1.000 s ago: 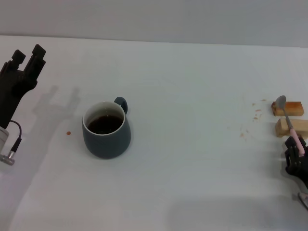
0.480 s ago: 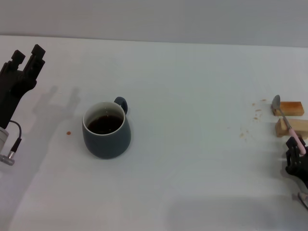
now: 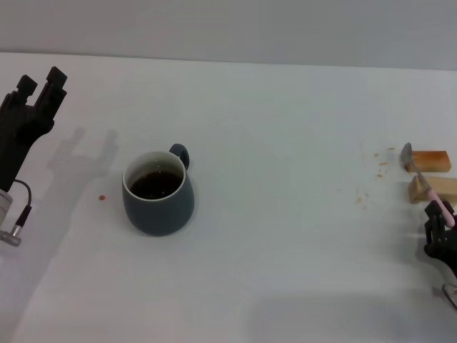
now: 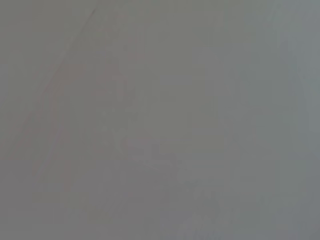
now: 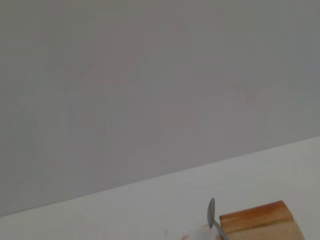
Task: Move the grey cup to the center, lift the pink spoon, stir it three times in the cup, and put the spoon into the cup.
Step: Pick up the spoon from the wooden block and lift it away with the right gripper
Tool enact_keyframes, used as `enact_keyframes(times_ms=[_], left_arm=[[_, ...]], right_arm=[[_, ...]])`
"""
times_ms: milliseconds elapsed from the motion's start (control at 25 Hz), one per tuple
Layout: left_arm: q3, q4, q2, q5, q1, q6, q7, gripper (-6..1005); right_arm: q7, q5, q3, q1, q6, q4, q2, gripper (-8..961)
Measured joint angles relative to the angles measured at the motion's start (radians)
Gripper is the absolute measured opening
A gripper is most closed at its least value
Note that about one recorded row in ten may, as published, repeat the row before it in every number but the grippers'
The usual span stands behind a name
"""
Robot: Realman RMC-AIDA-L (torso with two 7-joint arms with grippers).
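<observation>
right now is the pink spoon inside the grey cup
No, the pink spoon lies across the wooden blocks at the table's right edge, far from the grey cup.

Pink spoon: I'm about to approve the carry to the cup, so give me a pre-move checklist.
1. The right gripper holds the pink spoon by its handle: ok.
2. Spoon clear of the wooden blocks: not ok, it lies across them.
3. The grey cup upright, liquid inside: ok.
4. Cup at centre: not ok, left of middle.
5. The left gripper away from the cup: ok.
</observation>
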Motion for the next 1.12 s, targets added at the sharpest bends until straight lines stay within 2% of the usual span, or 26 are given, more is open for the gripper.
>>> enact_keyframes(times_ms=[1120], left_arm=[[0.005,-0.001,0.0,0.001,0.001,-0.001,-0.003,694]], right_arm=[[0.0,-0.002,-0.01,-0.011,-0.028,0.002,0.0,102]])
